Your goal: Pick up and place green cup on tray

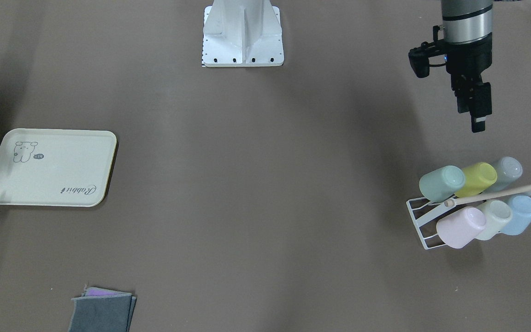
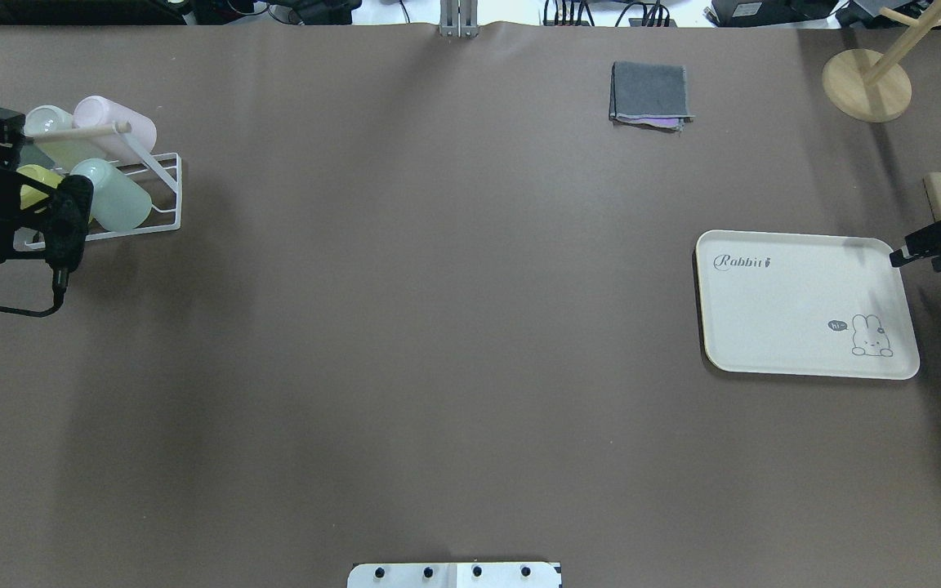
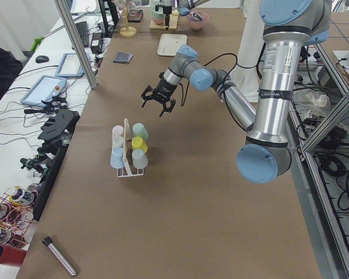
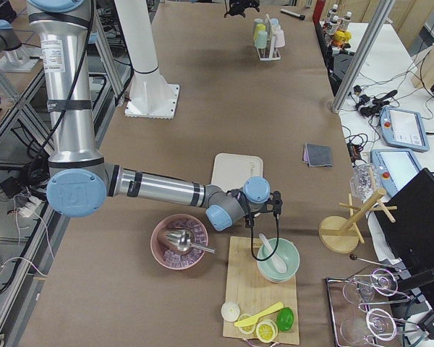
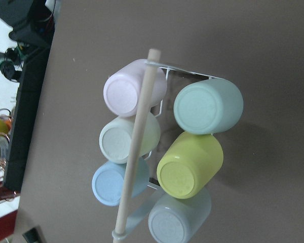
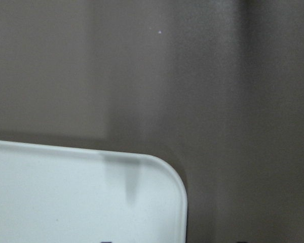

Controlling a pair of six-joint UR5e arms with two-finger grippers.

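The left gripper (image 1: 476, 121), apparently open and empty, is hovering near the rack (image 1: 416, 210) where the green cup (image 1: 441, 183) is lying unpicked, well apart from the tray (image 1: 53, 180).

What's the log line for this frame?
left gripper: jaws open, near rack | green cup: on rack | tray: no cup | right gripper: at tray edge

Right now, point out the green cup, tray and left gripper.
green cup (image 1: 441, 183), front-facing view, on its side wall.
tray (image 1: 53, 177), front-facing view, on its bare floor.
left gripper (image 1: 474, 119), front-facing view, between its fingertips.
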